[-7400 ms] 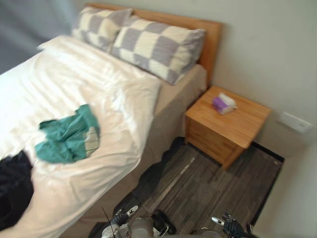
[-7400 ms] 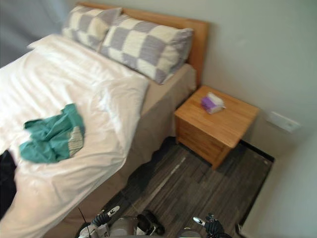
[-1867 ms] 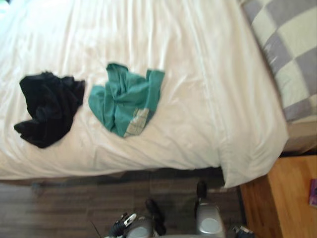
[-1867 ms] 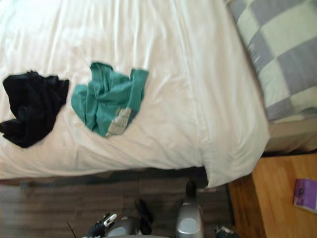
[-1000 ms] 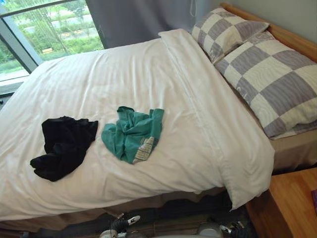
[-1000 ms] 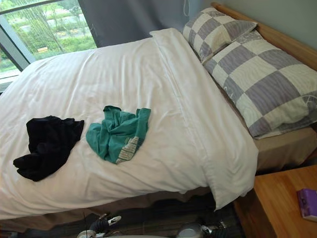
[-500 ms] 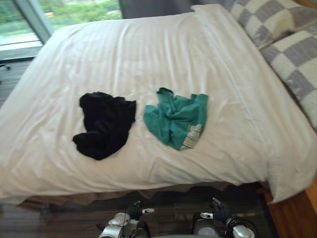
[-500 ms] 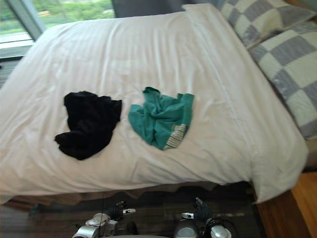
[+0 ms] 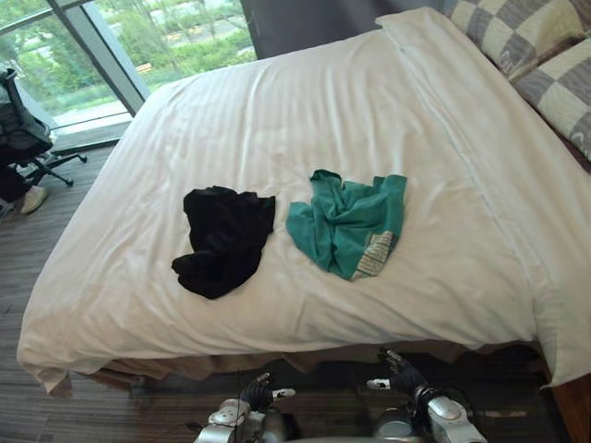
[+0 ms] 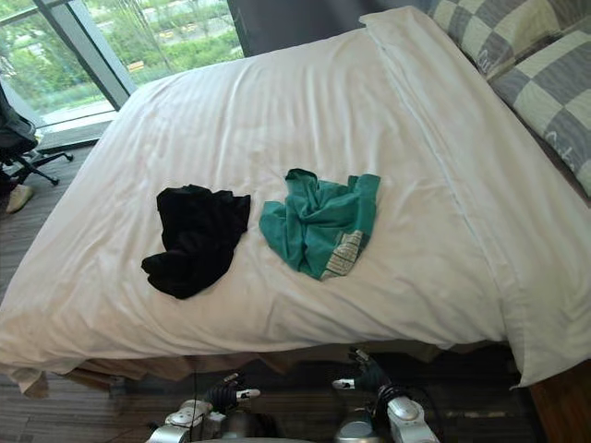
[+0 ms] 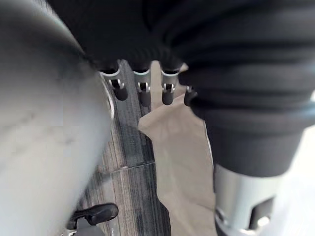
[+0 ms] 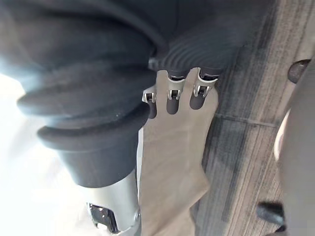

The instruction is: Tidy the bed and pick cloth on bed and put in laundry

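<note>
Near edge of the bed [image 9: 305, 101] runs across in front of you, with the white duvet [image 9: 443, 305] draped over it and a beige bed skirt [image 9: 323, 355] showing under the hem. A strip of dark plank floor [image 10: 83, 406] lies between that edge and your hands. The black cloth [image 9: 224, 240] sits left of the teal cloth [image 9: 347, 221], just beside it with a thin line of duvet between. Both lie on the near half of the bed (bare duvet all round them, so there's room to come in from any side). Checked pillows [image 9: 531, 41] are at the far right corner. The window [image 9: 138, 37] is far left, with an office chair [image 9: 23, 134] and a person's shoe [image 9: 33, 198] on the floor there, well apart from the cloths. The left hand [image 9: 259, 395] and right hand [image 9: 399, 371] hang low in front of the bed edge. In the wrist views the left fingers [image 11: 143, 94] and right fingers [image 12: 172, 102] are straight, spread a little, and hold and touch nothing, with only bed skirt and floor past them. The teal cloth has a pale patterned panel [image 10: 344, 253], its print too small to read.
</note>
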Available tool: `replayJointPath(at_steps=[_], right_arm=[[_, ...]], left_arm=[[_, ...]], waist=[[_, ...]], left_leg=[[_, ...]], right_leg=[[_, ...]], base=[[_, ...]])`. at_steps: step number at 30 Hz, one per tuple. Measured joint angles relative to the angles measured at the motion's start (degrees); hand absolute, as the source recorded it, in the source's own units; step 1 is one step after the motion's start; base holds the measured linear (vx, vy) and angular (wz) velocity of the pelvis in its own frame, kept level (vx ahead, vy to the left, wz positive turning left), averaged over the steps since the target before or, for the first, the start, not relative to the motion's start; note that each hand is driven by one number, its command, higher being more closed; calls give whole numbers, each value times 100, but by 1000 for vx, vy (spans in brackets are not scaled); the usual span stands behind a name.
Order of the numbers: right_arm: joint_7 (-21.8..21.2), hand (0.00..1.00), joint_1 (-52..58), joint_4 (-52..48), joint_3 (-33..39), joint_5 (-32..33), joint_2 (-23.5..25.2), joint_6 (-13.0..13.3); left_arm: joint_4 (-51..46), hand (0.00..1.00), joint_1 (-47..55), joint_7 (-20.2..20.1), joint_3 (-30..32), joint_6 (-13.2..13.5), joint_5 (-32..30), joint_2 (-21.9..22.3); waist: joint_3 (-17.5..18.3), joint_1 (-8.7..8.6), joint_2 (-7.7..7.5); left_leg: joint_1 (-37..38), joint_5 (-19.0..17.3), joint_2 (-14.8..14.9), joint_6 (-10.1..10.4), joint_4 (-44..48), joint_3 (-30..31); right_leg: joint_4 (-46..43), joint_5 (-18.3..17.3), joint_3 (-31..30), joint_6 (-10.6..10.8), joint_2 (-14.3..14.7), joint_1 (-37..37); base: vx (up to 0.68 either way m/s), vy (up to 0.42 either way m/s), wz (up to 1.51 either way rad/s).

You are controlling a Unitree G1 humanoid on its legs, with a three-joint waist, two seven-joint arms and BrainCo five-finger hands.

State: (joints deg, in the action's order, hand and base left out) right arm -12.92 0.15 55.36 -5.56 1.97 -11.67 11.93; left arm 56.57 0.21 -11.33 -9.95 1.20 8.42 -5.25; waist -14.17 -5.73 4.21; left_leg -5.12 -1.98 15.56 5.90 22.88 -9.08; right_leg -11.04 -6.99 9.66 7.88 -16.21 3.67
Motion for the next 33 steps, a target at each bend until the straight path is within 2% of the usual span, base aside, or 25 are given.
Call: replayJointPath(at_steps=[2, 3, 4, 5, 6, 7, 8, 9, 11, 13, 14, 15, 16, 17, 18, 19, 20, 21, 22, 24, 25, 27, 29, 31, 33], right_arm=[[7, 0, 45, 12, 16, 263, -23, -80], [22, 0, 63, 66, 34, 523, -35, -117], [23, 0, 74, 90, 53, 614, -53, -119], [42, 0, 76, 172, 164, 731, -51, -112], [99, 0, 118, 298, 306, 746, 156, -107], [112, 0, 129, 298, 371, 745, 221, -106], [167, 0, 119, 302, 397, 736, 301, -111], [178, 0, 117, 331, 399, 700, 393, -107], [110, 0, 66, 350, 374, 668, 425, -105], [32, 0, 117, 306, 402, 705, 503, -130], [44, 0, 155, 244, 426, 720, 525, -141], [117, 0, 258, 143, 547, 844, 553, -211], [317, 0, 378, 31, 793, 1153, 608, -316], [380, 0, 411, -9, 921, 1265, 625, -349], [625, 0, 498, -19, 1320, 1689, 675, -413], [857, 0, 583, 8, 1711, 2006, 685, -525], [945, 0, 623, 9, 1840, 2072, 683, -570], [1153, 0, 726, 46, 2259, 2264, 685, -606], [1272, 0, 768, 103, 2554, 2349, 675, -601], [1667, 0, 938, 273, 3741, 2624, 564, -442], [1772, 0, 1001, 303, 4118, 2705, 506, -364], [1973, 0, 1167, 402, 5226, 2730, 276, -111], [2035, 0, 1268, 412, 6052, 2689, -77, 86], [2005, 0, 1272, 405, 6487, 2688, -524, 386], [1824, 0, 1180, 24, 6592, 2689, -1053, 753]], left_arm=[[20, 0, -3, -10, -1, 31, 21, 9], [35, 0, 5, -9, -3, 29, 118, 25], [44, 0, 31, -10, -5, 29, 128, 51], [152, 0, 34, -12, -31, 36, 261, 85], [217, 0, -68, -3, -65, 42, 413, -8], [217, 0, -100, -1, -70, 29, 507, -77], [212, 0, -153, 50, -61, -112, 710, -169], [220, 0, -156, 197, -43, -221, 812, -215], [217, 0, -106, 409, 26, -342, 1040, -233], [265, 0, -26, 690, 140, -511, 1258, -331], [265, 0, 3, 736, 158, -523, 1310, -344], [269, 0, 55, 817, 167, -526, 1444, -339], [273, 0, 98, 960, 306, -526, 1638, -321], [275, 0, 100, 1013, 362, -532, 1704, -276], [277, 0, 169, 1116, 599, -547, 1976, -176], [288, 0, 314, 1342, 1046, -577, 2351, -134], [334, 0, 372, 1489, 1270, -593, 2524, -142], [498, 0, 468, 1905, 1977, -669, 3016, -173], [583, 0, 528, 2088, 2372, -700, 3225, -208], [806, 0, 804, 2348, 3835, -656, 3496, -339], [862, 0, 867, 2402, 4334, -601, 3520, -398], [929, 0, 1029, 2396, 5921, -276, 3896, -664], [919, 0, 1105, 2202, 6861, 52, 4131, -1134], [849, 0, 1108, 1952, 7196, 413, 4149, -1676], [165, 0, 1037, 1623, 7109, 974, 4244, -2268]], waist=[[3, -7, -33], [8, -8, -27], [29, -11, 7], [105, -16, 69], [177, -30, -223], [191, 2, -273], [193, 64, -302], [199, 176, -313], [178, 321, -242], [218, 241, -297], [225, 212, -308], [230, 154, -310], [282, 92, -345], [288, 53, -320], [291, 22, -208], [296, 35, -124], [297, 42, -119], [299, 42, -119], [308, 39, -131], [377, 44, -149], [390, 45, -161], [449, 28, -231], [488, 23, -274], [660, 17, -293], [866, 20, -307]], left_leg=[[8, 2, 197, -10, -100, 190], [84, 47, 256, -77, -214, 182], [131, 146, 239, -216, -303, 149], [197, -433, 193, 315, -334, 42], [51, -693, -102, 503, -20, -17], [-42, -799, -163, 505, 122, -5], [-184, -1005, -146, 426, 429, -19], [-61, -1110, -133, 309, 442, -216], [250, -1093, -86, 199, 147, -557], [517, -898, -145, 111, -367, -581], [538, -814, -191, 80, -554, -556], [544, -632, -315, 38, -882, -474], [493, -378, -559, -5, -1233, -306], [471, -312, -603, -13, -1308, -246], [462, -85, -743, -44, -1576, -182], [532, 21, -766, -24, -1774, -163], [586, 36, -762, -20, -1823, -160], [735, 57, -739, 13, -1919, -167], [814, 68, -728, 29, -1965, -193], [991, 89, -705, 58, -2143, -300], [1003, 106, -706, 58, -2184, -326], [1028, 181, -737, 46, -2383, -368], [1196, 259, -757, 59, -2606, -369], [1215, 314, -769, 57, -2726, -371], [1222, 364, -774, 68, -2807, -369]], right_leg=[[-79, -18, -86, 255, -165, 5], [-83, 1, -196, 499, -297, 8], [-58, 28, -205, 613, -308, 6], [68, 103, -246, 678, -412, 45], [294, 386, -277, 712, -731, 162], [351, 622, -264, 701, -758, 148], [411, 1113, -171, 649, -768, 97], [425, 1613, 94, 161, -770, 14], [254, 1953, 599, -430, -763, -164], [-169, 1066, 702, -126, -118, -227], [-187, 800, 683, -92, 95, -219], [-76, 358, 572, -70, 412, -200], [298, 137, 382, -66, 573, -117], [367, 165, 403, -49, 571, -75], [441, 215, 543, -26, 514, -70], [429, 233, 632, 42, 493, -35], [432, 224, 637, 55, 501, 2], [437, 214, 643, 67, 533, 111], [440, 213, 641, 66, 549, 159], [496, 211, 605, 65, 587, 225], [519, 211, 601, 66, 586, 221], [560, 171, 603, 91, 581, 226], [564, 140, 624, 103, 581, 311], [581, 132, 636, 104, 583, 301], [615, 133, 661, 103, 589, 302]], base=[[91, 397, -24], [92, 497, -29], [69, 561, -25], [99, 593, -3], [107, 558, 5], [94, 508, 5], [44, 443, -28], [37, 437, -44], [44, 356, -72], [38, 213, -24], [46, 57, 34], [79, 51, 62], [83, 43, 70], [102, 51, 85], [91, 30, 67], [100, 12, 53], [103, -39, 19], [98, -52, -1], [83, -50, -10], [50, -30, -17], [14, -18, -10], [-17, -5, 1], [-13, -11, 6], [-7, -5, 6], [5, -6, 5]])
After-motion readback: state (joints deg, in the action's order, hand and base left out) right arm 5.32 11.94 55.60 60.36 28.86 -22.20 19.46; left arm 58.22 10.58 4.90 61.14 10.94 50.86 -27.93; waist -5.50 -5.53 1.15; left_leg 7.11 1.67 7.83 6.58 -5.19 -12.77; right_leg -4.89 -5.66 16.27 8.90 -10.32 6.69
